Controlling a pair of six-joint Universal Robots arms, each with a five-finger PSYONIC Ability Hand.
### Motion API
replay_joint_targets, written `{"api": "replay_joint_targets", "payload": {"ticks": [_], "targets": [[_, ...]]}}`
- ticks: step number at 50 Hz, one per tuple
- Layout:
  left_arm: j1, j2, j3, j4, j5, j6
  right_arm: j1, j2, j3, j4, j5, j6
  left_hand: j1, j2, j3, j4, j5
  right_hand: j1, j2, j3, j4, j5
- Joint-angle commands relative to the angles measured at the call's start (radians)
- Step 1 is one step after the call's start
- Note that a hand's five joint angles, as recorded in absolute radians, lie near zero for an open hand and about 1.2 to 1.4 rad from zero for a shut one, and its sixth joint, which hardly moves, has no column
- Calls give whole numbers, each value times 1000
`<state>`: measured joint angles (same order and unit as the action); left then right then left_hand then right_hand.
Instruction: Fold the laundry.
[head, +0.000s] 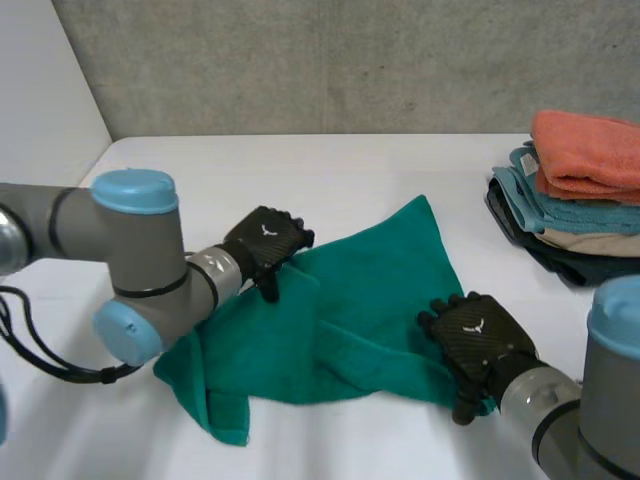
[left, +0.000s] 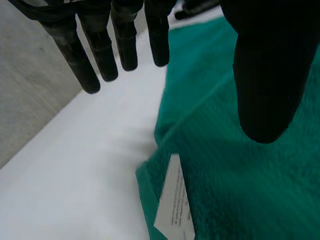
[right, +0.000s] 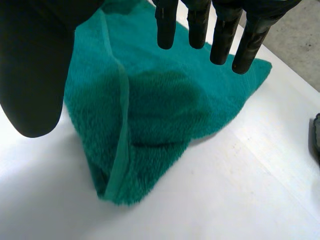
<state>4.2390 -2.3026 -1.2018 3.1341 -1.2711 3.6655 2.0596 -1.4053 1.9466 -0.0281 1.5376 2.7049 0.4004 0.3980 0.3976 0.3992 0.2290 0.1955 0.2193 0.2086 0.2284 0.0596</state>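
Observation:
A green towel (head: 370, 300) lies rumpled and partly folded over itself in the middle of the white table (head: 350, 170). My left hand (head: 265, 245) hovers over its back-left edge, open, fingers (left: 100, 50) straight and thumb spread, holding nothing. Under that hand the towel (left: 240, 190) shows a white care label (left: 175, 200) near its edge. My right hand (head: 478, 340) is over the towel's front-right corner, also open. Its fingers (right: 220, 35) are straight and its thumb is apart above the towel (right: 155, 110), which has a raised fold (right: 120, 125) below the palm.
A stack of folded towels (head: 580, 190), orange on top with blue, beige and dark ones under it, stands at the table's back right. A grey wall runs behind the table. Bare tabletop lies around the green towel.

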Motion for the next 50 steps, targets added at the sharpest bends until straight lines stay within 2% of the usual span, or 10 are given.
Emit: {"api": "replay_joint_targets", "payload": {"ticks": [1,7,12,23,28,29,30,40,45,50], "targets": [[-13,-100,88,-43,-10,53,-12,0,66,-64,9,-20,206,209,209,208,203,36,12,23,3,-2],[-27,-124,102,-45,-7,54,-35,6,72,-84,9,-22,385,388,388,386,382,48,24,35,15,9],[-30,-127,122,-46,-45,54,-42,16,71,-90,7,-22,988,991,991,990,985,48,24,35,15,9],[-42,-44,97,-43,-195,87,-44,100,3,-121,9,-7,996,998,999,997,993,124,100,111,91,85],[-37,9,59,-43,-206,113,-38,160,-52,-112,13,-7,996,998,999,997,993,625,601,612,592,587],[-37,20,54,-43,-206,113,-36,164,-60,-110,13,-8,996,998,999,997,993,801,777,788,768,762],[-34,43,48,-42,-208,113,-33,170,-75,-108,12,-16,996,998,999,997,993,1197,1173,1184,1164,1158],[42,95,93,-29,-281,119,-27,170,-288,-96,4,-181,996,998,999,997,993,1201,1177,1188,1168,1162],[84,95,276,53,-327,120,-21,201,-588,-130,9,-377,996,998,999,997,993,1201,1177,1188,1168,1162],[88,107,422,251,-379,116,-15,287,-926,-289,7,-427,996,998,999,997,993,1201,1177,1188,1168,1162]]}}
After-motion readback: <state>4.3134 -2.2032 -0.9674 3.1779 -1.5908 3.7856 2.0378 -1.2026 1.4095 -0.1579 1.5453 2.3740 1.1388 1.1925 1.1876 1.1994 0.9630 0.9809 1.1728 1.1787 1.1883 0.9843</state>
